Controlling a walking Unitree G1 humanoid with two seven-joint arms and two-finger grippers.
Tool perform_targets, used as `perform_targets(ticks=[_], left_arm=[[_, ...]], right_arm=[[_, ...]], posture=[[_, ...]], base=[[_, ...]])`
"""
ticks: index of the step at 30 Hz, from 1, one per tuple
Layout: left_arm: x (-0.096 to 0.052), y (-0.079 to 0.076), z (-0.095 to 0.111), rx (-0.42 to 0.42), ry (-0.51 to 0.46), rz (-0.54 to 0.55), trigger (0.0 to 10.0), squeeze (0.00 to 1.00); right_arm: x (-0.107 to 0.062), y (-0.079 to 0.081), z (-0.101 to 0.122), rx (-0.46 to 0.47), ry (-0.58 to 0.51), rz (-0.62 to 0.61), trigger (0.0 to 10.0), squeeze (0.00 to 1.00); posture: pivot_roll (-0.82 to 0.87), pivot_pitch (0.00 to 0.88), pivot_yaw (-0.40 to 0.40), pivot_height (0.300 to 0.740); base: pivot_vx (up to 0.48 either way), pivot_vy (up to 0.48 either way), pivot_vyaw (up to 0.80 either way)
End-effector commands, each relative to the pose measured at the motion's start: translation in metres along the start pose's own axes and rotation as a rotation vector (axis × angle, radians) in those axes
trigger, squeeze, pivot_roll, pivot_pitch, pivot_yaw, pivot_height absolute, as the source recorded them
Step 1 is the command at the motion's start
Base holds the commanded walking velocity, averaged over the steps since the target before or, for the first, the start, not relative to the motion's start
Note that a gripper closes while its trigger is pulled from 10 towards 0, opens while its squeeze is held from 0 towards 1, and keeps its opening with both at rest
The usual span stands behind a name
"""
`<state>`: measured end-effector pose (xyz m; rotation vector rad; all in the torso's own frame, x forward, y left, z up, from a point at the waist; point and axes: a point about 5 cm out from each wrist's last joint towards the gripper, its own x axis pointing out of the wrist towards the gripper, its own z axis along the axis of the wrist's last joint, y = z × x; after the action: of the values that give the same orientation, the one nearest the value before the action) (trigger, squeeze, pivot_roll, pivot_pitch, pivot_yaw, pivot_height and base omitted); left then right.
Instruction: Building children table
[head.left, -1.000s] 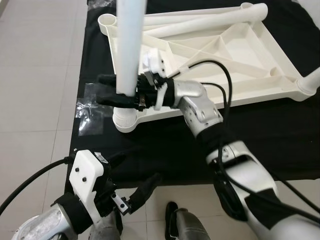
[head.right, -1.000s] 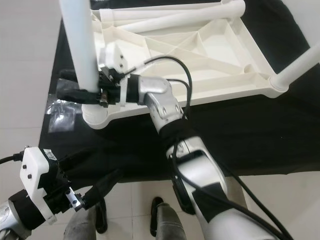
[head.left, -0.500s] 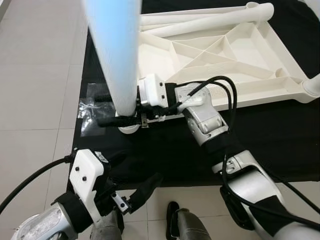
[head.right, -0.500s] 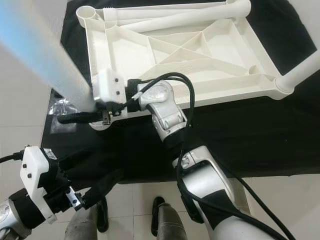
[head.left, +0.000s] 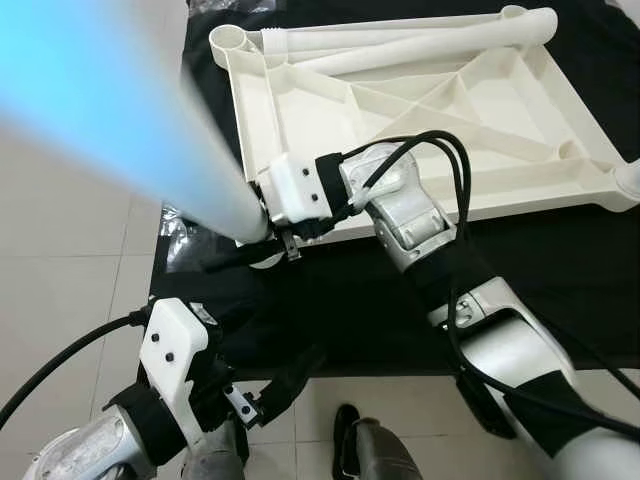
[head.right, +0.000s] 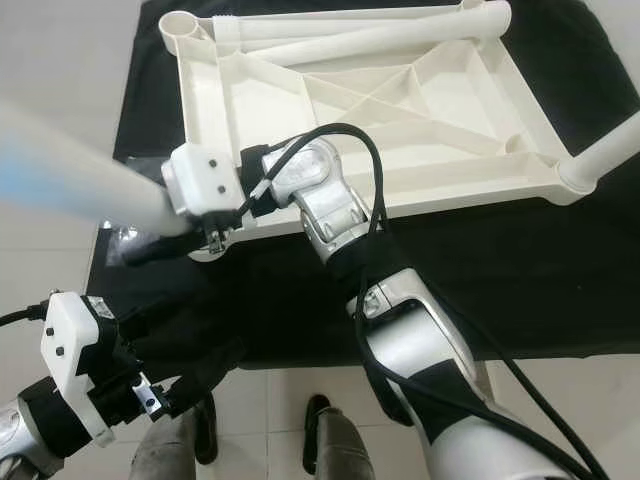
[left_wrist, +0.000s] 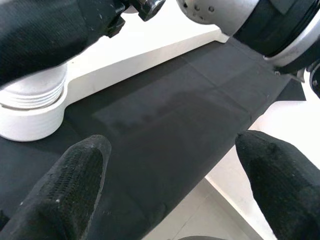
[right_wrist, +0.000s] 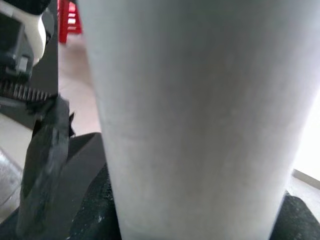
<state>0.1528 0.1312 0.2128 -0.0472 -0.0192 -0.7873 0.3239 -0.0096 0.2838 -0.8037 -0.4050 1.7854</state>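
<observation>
The white table top (head.left: 500, 195) lies upside down on a black cloth (head.left: 360, 310). My right gripper (head.left: 232, 242) is shut on a white table leg (head.left: 130, 130) just above the near-left corner socket (head.left: 264, 259). The leg leans steeply up and to the left, towards the camera; its surface (right_wrist: 200, 120) is seen very close in the right wrist view. The leg's lower end sits at the socket; whether it is seated I cannot tell. My left gripper (head.left: 268, 345) hangs open over the cloth's front edge, short of the socket (left_wrist: 30, 107).
Another leg (head.right: 600, 155) stands in the right corner socket. Loose white legs (head.left: 420, 45) lie along the far side of the frame. A clear plastic bag (head.left: 178, 235) lies at the cloth's left edge. Tiled floor (head.left: 70, 270) surrounds the cloth.
The leg has tipped from upright over the socket to a steep lean left and towards the camera, the right wrist turning with it. The left gripper has stayed put.
</observation>
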Motion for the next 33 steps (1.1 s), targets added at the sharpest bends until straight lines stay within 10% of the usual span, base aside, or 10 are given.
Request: perform_targets(ticks=[1,11,18,33], left_arm=[[-0.001,-0.004,-0.002,-0.009,0.009,-0.018,10.0,0.00],[-0.002,-0.004,-0.003,-0.014,0.011,-0.020,10.0,0.00],[-0.002,-0.005,-0.002,-0.014,0.007,-0.018,10.0,0.00],[-0.002,-0.004,-0.001,-0.012,0.004,-0.018,10.0,0.00]], right_arm=[[-0.003,0.039,-0.053,0.245,0.185,0.154,10.0,0.00],[-0.004,0.029,-0.050,0.339,0.117,0.217,10.0,0.00],[0.003,0.000,-0.045,0.448,-0.008,-0.074,10.0,0.00],[0.004,0.008,-0.060,0.554,-0.131,-0.227,10.0,0.00]], posture=[[0.19,0.412,-0.126,0.740],[0.20,0.402,-0.128,0.740],[0.20,0.411,-0.134,0.740],[0.20,0.420,-0.131,0.740]], base=[[0.000,0.000,0.00],[0.000,0.000,0.00],[0.000,0.000,0.00],[0.000,0.000,0.00]])
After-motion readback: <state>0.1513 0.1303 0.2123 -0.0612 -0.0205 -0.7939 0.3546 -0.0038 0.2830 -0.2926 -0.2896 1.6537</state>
